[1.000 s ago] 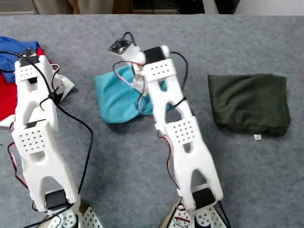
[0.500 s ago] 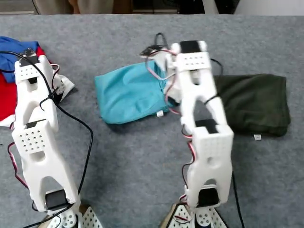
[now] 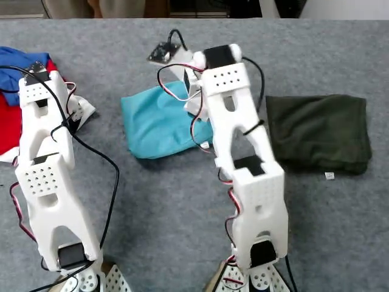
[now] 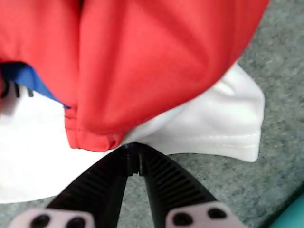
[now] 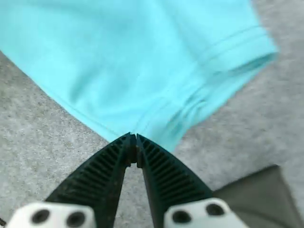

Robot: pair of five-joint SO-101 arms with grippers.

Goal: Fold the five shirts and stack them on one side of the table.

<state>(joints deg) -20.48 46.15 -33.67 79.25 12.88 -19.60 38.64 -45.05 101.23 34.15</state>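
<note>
Right wrist view: the right gripper (image 5: 133, 142) has its black jaws clenched, the tips meeting in the air above the hem of the teal shirt (image 5: 123, 57), where the cloth gathers into small creases. Beside the jaws and short of the tips, a corner of the dark green shirt (image 5: 256, 194) lies on the grey table (image 5: 42, 118), apart from the teal one. Past the tips the teal shirt spreads flat, one sleeve with a stitched cuff reaching out to the side of the jaws.

On the left wrist view, the left gripper (image 4: 134, 152) also has its jaws pressed together. The tips sit against the edge of the white shirt (image 4: 213, 123); whether any cloth is caught between them cannot be told. Just beyond the tips the rolled hem of the red shirt (image 4: 156, 61) lies over the white one and covers the ground farther out. A strip of the blue shirt (image 4: 28, 83) peeks from under the red, off to one side of the jaws.
</note>
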